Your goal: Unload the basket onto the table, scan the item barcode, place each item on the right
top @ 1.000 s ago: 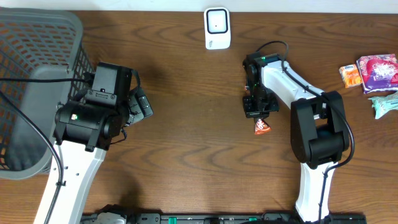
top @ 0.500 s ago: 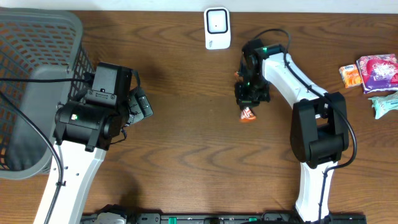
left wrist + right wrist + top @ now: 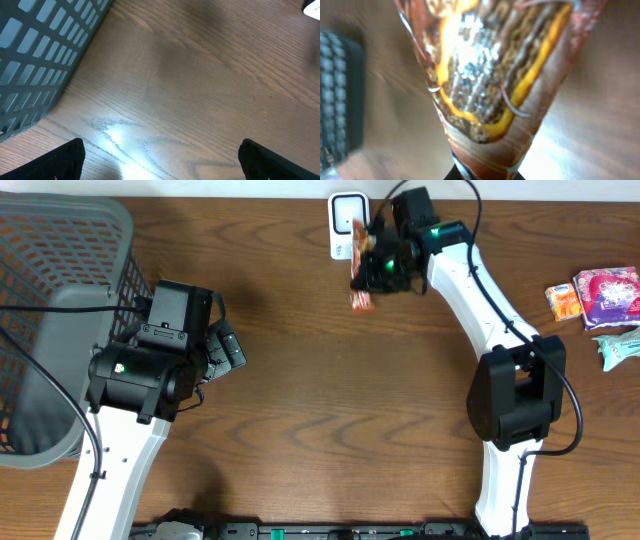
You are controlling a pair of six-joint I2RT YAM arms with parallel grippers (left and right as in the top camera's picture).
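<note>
The item is an orange-and-brown snack packet (image 3: 361, 299) hanging from my right gripper (image 3: 381, 268), which is shut on its top edge. It hangs just in front of the white barcode scanner (image 3: 343, 222) at the table's far edge, and covers part of the scanner's right side. In the right wrist view the packet (image 3: 490, 75) fills the frame, blurred, above my right gripper (image 3: 485, 172). No barcode can be made out on that face. My left gripper (image 3: 226, 350) is open over bare wood beside the basket, and its fingertips (image 3: 65, 160) stand far apart.
A grey mesh basket (image 3: 60, 280) takes up the far left and reaches into the left wrist view (image 3: 40, 60). Several more snack packets (image 3: 600, 295) lie at the right edge of the table. Wood shows between the arms.
My right gripper has carried the packet from the middle of the table up and left to the scanner. The left arm has stayed still.
</note>
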